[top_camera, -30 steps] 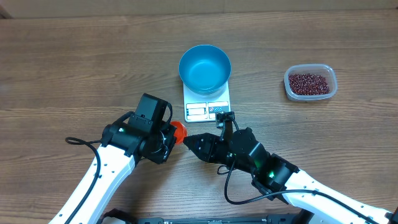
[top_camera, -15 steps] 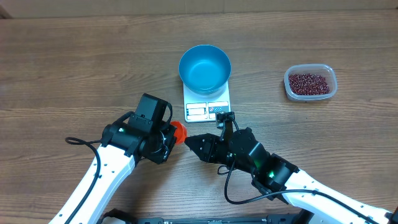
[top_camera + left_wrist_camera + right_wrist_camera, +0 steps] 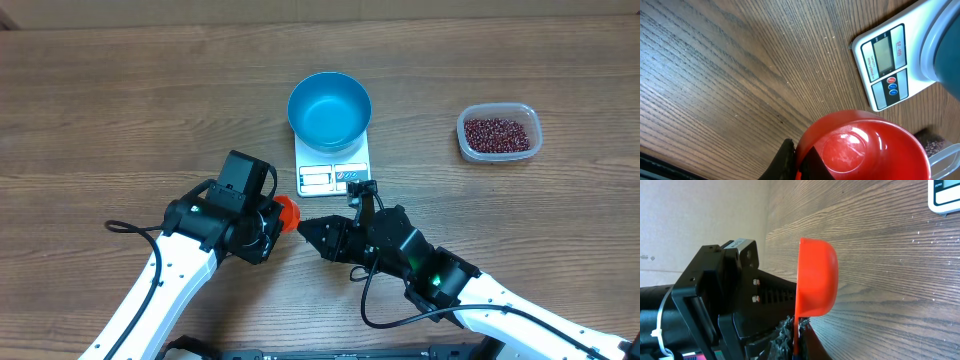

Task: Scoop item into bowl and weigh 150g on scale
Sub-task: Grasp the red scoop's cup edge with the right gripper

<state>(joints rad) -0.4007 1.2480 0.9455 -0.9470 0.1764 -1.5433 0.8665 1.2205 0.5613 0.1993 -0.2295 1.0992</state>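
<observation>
Wooden bench [image 3: 100, 100]: the bowl [image 3: 329, 108] sits on the scale [image 3: 332, 178], far-edge centre. I have the left tool [image 3: 272, 222] and right tool [image 3: 305, 228] both clamped on the red scoop [image 3: 287, 210], near-edge centre. The beans [image 3: 497, 132] lie in the tub [image 3: 466, 148], far-right corner; the right arm is nearer.

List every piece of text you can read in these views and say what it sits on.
"SF-400", red, beside the display on the scale.
"ZERO", on the scale's edge in the right wrist view.
Fine print left of the display: too small to read.
</observation>
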